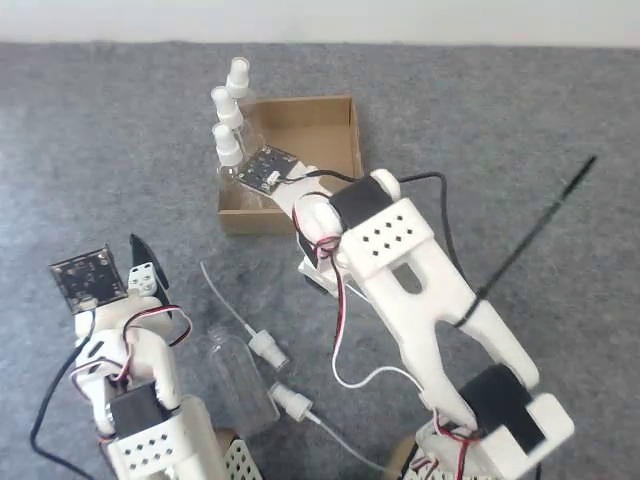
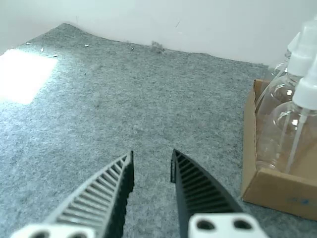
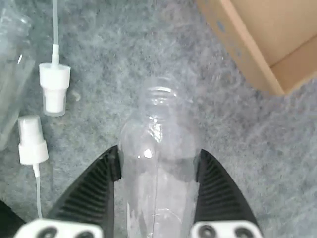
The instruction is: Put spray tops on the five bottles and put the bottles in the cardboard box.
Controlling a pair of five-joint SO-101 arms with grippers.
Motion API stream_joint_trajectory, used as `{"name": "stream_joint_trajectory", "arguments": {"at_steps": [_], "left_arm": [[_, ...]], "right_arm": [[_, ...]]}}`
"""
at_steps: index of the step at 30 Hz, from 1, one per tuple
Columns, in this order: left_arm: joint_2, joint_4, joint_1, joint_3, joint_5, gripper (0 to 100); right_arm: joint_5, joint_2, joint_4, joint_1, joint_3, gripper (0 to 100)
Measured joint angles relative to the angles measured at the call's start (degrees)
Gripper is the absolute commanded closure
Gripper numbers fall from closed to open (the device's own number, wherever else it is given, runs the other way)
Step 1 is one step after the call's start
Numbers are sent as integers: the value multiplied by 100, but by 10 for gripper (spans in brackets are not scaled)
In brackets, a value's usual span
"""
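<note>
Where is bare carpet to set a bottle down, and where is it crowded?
Free: the carpet left of the cardboard box, and right of it. Crowded: between the left arm and right arm, with a loose bottle and two spray tops.

The left arm is seen folded low at the near left edge of the counter, with its wrist directed away from the base. The left pincer is held above the counter surface with a narrow gap between its two ribbed black fingers, and nothing is gripped. The right arm is stretched diagonally forward from its base at the near right toward the middle of the counter, with its wrist bent downward. The right pincer is closed around the body of a clear bottle, one finger pressed against each side, the open neck pointing away from the wrist.
</note>
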Motion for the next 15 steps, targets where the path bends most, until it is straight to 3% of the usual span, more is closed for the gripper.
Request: {"name": "stream_joint_trajectory", "arguments": {"at_steps": [15], "left_arm": [[0, 0, 0, 0, -281, 880]], "right_arm": [[-325, -1582, -571, 985, 1389, 956]]}}
